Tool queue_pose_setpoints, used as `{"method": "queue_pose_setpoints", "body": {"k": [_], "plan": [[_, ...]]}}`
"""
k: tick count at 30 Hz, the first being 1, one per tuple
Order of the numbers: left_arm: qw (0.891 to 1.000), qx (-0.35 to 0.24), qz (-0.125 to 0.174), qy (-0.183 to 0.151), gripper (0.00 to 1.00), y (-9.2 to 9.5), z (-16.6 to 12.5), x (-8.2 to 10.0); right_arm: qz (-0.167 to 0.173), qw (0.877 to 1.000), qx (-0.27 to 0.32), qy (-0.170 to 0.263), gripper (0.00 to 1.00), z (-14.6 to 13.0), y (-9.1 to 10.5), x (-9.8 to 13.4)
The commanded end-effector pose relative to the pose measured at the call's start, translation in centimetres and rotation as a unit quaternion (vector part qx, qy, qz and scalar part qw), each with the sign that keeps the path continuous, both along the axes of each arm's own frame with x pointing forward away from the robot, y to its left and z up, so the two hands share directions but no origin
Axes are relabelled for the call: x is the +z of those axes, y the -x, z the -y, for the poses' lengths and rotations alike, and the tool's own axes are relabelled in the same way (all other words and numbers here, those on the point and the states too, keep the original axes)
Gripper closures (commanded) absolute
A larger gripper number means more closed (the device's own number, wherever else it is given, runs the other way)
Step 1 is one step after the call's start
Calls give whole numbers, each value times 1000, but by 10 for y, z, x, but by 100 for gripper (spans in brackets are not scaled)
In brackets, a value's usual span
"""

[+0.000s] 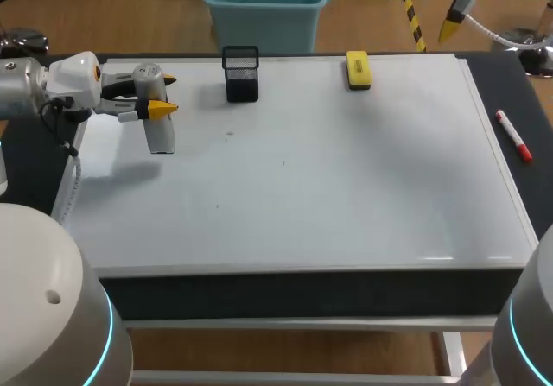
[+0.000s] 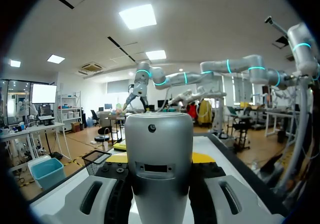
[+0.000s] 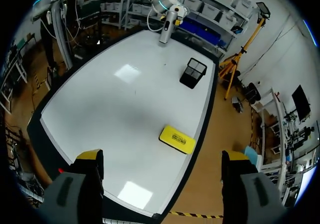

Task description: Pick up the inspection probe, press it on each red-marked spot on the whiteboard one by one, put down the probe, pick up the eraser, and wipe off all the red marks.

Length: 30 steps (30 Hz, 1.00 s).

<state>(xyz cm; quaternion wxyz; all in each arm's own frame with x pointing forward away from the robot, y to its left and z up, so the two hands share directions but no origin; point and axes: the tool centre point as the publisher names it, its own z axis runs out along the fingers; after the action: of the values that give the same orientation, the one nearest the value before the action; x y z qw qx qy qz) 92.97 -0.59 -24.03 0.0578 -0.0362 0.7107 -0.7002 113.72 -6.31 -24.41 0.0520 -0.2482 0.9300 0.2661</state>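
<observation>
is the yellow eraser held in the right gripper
No, the eraser lies flat on the whiteboard near its far edge, and the right gripper is open with nothing between its fingers.

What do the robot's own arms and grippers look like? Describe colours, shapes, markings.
The left arm and right arm are silver-white rounded tubes with glowing cyan rings; a thin black cable runs along the left. The left gripper and right gripper each have two grey fingers with bright yellow tips.
</observation>
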Motion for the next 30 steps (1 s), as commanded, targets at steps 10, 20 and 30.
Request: {"method": "queue_pose_setpoints", "body": {"k": [10, 20, 30], "plan": [[1000, 0, 3, -3, 100, 1, 2, 3, 3, 1000, -1, 5, 0, 0, 3, 2], [999, -18, 21, -17, 100, -32, 36, 34, 3, 1000, -1, 5, 0, 0, 3, 2], [998, -41, 44, -17, 100, -80, 71, 69, 3, 1000, -1, 5, 0, 0, 3, 2]]}}
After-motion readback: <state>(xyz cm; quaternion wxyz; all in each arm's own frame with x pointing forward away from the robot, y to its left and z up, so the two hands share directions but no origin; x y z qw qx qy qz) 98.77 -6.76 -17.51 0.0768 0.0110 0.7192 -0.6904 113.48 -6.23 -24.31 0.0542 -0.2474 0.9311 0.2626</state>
